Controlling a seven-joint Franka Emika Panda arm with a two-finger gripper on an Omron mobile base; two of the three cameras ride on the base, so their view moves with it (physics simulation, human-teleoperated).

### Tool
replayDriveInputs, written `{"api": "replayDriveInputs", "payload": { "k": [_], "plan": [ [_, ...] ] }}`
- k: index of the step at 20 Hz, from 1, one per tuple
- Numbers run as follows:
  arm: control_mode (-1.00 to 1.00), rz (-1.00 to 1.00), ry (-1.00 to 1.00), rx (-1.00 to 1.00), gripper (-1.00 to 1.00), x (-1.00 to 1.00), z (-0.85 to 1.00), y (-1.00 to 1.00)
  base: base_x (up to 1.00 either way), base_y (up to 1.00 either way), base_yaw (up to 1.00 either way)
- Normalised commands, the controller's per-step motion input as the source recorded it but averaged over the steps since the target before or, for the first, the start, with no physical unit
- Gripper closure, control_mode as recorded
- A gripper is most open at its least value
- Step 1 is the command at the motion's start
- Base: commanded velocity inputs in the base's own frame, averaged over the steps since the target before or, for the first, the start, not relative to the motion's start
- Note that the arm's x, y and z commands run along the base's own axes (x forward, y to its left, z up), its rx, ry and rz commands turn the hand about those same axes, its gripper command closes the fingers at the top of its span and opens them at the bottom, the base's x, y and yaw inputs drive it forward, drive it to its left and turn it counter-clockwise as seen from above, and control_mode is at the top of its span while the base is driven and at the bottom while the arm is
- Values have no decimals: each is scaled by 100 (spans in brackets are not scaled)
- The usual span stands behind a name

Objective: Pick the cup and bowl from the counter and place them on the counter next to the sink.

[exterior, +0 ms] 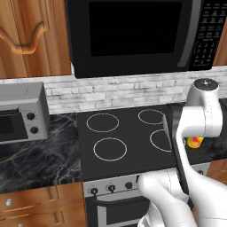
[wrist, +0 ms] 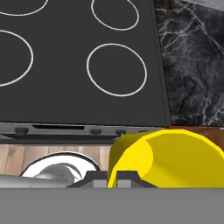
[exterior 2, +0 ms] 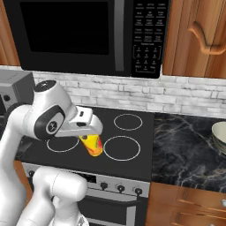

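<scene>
Already the gripper [exterior 2: 90, 134] is closed on the cup [exterior 2: 91, 145], which hangs above the stovetop [exterior 2: 128, 145] near its front edge. It looks light and stiff, but smooth and without handle, so I judge it may slip; the fingers pinch its rim wall, as the hand view suggests. Open room lies above the stovetop and over the counter [exterior 2: 185, 150] to the right, where the bowl [exterior 2: 219, 134] waits at the picture's edge.

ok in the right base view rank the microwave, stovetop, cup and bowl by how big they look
1. microwave, largest
2. stovetop
3. cup, held in the shut gripper, and bowl: unsure, since the arm hides part of the cup and the picture edge cuts off the bowl.
</scene>
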Motion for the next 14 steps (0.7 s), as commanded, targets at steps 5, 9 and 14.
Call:
{"api": "replayDriveInputs", "payload": {
  "k": [5,9,14],
  "plan": [
    [-100,0,-9,16,100,4,0,65,0,0,0],
    [-100,0,-2,13,100,0,-2,67,0,0,0],
    [-100,0,1,0,100,-2,5,24,0,0,0]
  ]
}}
